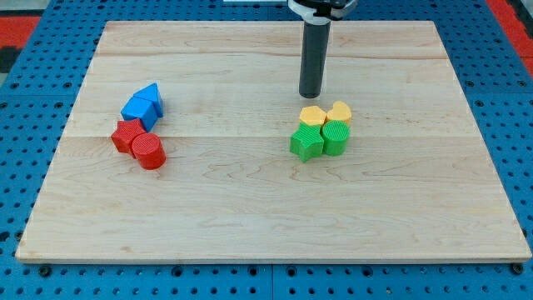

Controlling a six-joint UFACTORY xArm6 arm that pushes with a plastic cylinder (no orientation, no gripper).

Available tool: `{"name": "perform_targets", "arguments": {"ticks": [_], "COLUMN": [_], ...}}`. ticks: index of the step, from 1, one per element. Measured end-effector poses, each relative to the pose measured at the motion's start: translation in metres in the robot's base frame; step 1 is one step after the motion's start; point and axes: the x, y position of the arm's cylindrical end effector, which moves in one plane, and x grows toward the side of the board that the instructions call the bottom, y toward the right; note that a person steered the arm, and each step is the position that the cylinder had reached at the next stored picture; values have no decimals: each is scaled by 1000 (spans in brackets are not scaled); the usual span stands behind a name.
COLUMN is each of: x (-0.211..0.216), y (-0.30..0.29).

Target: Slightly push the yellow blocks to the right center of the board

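Two yellow blocks sit side by side right of the board's middle: a left yellow block [312, 115] and a right yellow block [339, 111]. They touch two green blocks just below them, a green star-like block [306, 142] and a green cylinder [336, 137]. My tip [311, 95] is the lower end of a dark upright rod. It stands just above the left yellow block in the view, very close to it.
On the view's left lie two blue blocks [142, 103] and, just below them, a red block [127, 134] and a red cylinder [148, 151]. The wooden board [266, 217] lies on a blue pegboard surface.
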Motion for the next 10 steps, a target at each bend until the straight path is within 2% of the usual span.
{"name": "perform_targets", "arguments": {"ticks": [1,2,3,5,7,8,9,10], "x": [-30,-23,40,55,55,51,4,-28], "y": [20,-43,-55,-35,60,84,51,-19]}}
